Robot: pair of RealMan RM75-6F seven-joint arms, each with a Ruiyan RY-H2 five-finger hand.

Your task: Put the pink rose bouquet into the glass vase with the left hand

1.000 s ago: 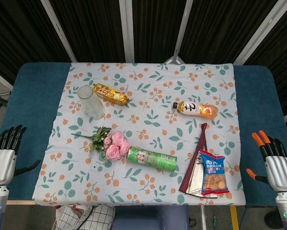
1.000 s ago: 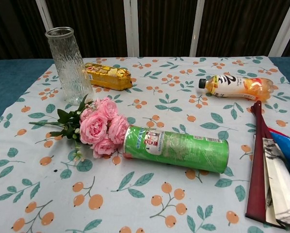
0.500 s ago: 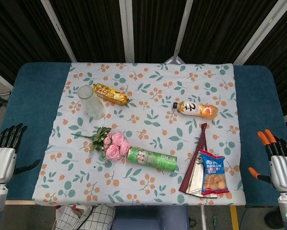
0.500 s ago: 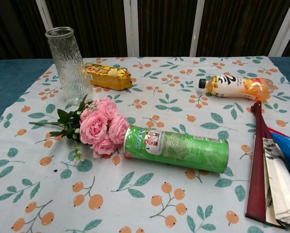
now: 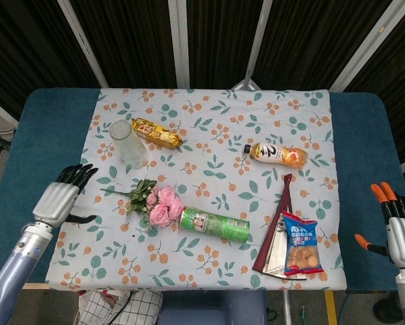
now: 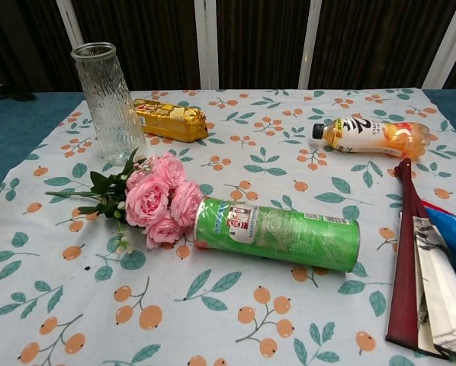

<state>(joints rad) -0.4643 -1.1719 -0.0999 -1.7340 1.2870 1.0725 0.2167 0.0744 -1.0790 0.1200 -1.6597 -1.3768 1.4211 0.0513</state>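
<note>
The pink rose bouquet [image 5: 158,203] lies flat on the floral cloth [image 5: 209,135] covering the tabletop [image 5: 40,135], toward the robot's left of centre. Its long axis runs roughly left to right with a slight slant: the green stem and leaves point toward the left edge of the cloth, and the pink blooms point toward the middle, where they touch the open end of a green cylindrical can [image 5: 215,225] lying on its side. In the chest view the blooms [image 6: 163,200] press against the can's mouth [image 6: 277,233]. The glass vase [image 5: 126,143] stands upright beyond the bouquet, its mouth facing up; the leaf tips reach near its base, but contact cannot be confirmed. A gold-wrapped packet [image 5: 156,133] lies just beside the vase. The left hand [image 5: 59,199] hovers over the blue tabletop at the cloth's left edge, near the stem end but apart from it, its dark fingers [image 5: 77,175] spread and holding nothing. The right hand [image 5: 400,229] is at the far right edge, orange-tipped fingers [image 5: 381,191] apart and empty. An orange drink bottle [image 5: 278,155], a folded dark-red fan [image 5: 275,227] and a blue snack bag [image 5: 301,247] lie on the right side.
</note>
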